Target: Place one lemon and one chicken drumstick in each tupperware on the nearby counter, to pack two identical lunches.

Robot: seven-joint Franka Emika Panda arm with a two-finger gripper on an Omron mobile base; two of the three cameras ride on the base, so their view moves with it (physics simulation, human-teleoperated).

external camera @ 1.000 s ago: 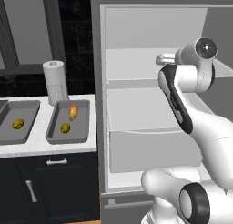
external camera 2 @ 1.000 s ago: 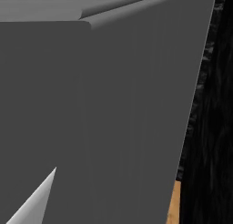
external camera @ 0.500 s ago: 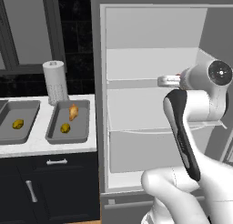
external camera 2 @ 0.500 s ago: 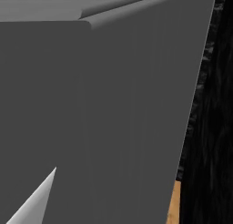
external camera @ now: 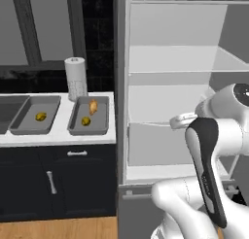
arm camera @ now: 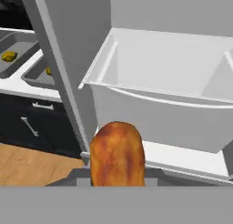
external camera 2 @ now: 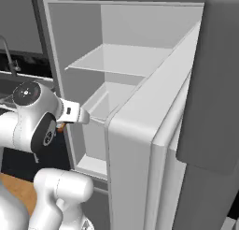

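Observation:
My gripper is shut on a chicken drumstick, whose orange-brown meaty end stands up in front of the open fridge. In the left base view my hand hangs before the lower fridge shelf. On the counter lie two tupperware trays. The left tupperware holds one lemon. The right tupperware holds a lemon and a second drumstick. The hand view shows both trays at far left, with the left lemon.
The fridge stands open with white shelves and a drawer. Its door juts out at my right. A paper towel roll stands behind the trays. Dark cabinets sit over a wood floor.
My hand has dropped from the upper shelf level to the lower shelf level with the drumstick. Both base views have shifted, and the right one now looks into the fridge instead of at a grey panel.

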